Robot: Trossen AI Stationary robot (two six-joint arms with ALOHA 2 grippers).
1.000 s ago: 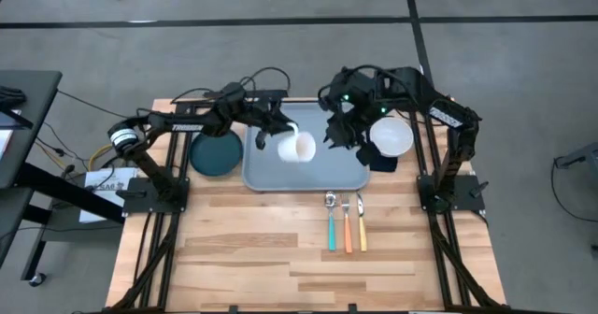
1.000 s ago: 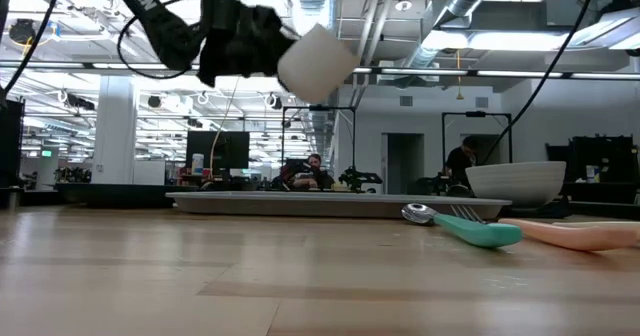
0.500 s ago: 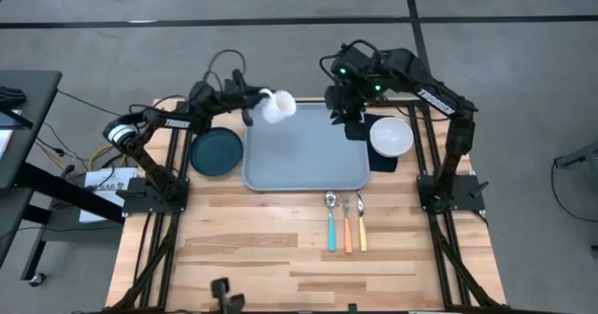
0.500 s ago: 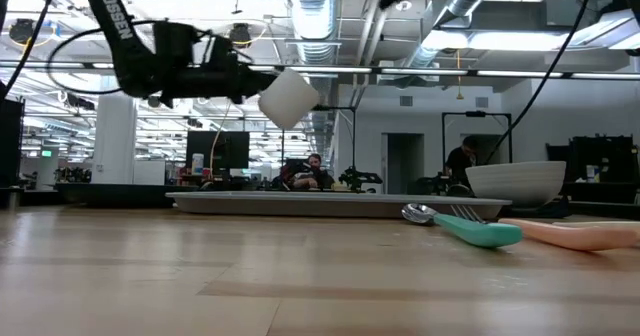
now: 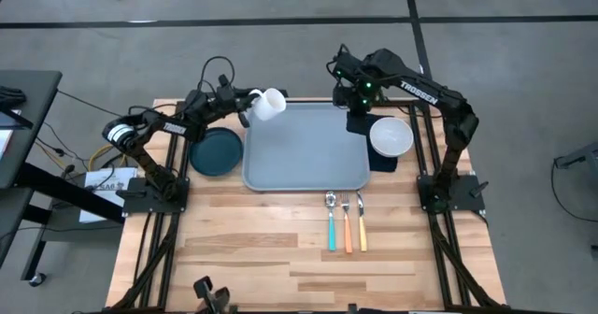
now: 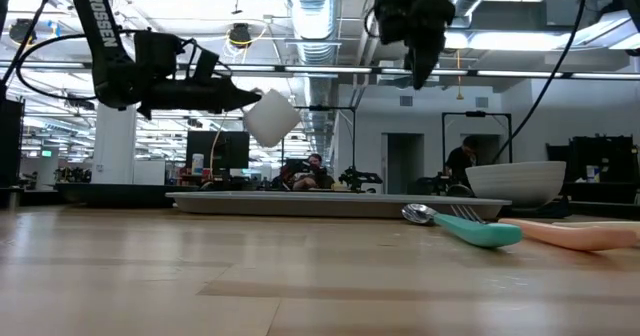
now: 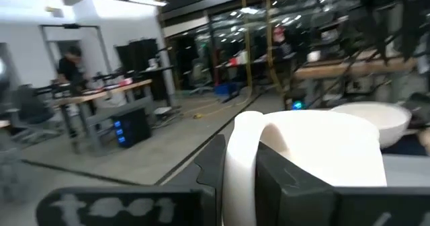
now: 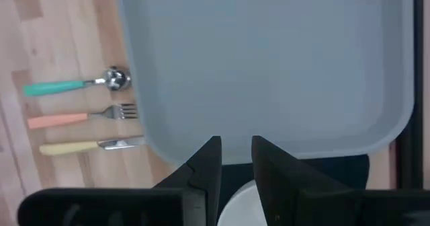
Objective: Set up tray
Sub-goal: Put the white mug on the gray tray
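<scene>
Big blue-grey tray (image 5: 305, 148) lay flat on the wooden table (image 5: 280, 249), far end, in the middle. Nothing on it. Left gripper (image 5: 250, 106) up in the air over the tray's far left corner, fingers clamped on a white mug (image 5: 269, 104), mug tipped on its side. Right gripper (image 5: 352, 104) up high over the tray's far right corner, fingers a little apart, nothing held. Round dark teal plate (image 5: 216, 152) just left of the tray. White bowl (image 5: 391, 136) just right of it, on a dark napkin (image 5: 382, 162). Spoon (image 5: 331, 222), fork (image 5: 346, 224) and knife (image 5: 361, 223) side by side, near of the tray.
</scene>
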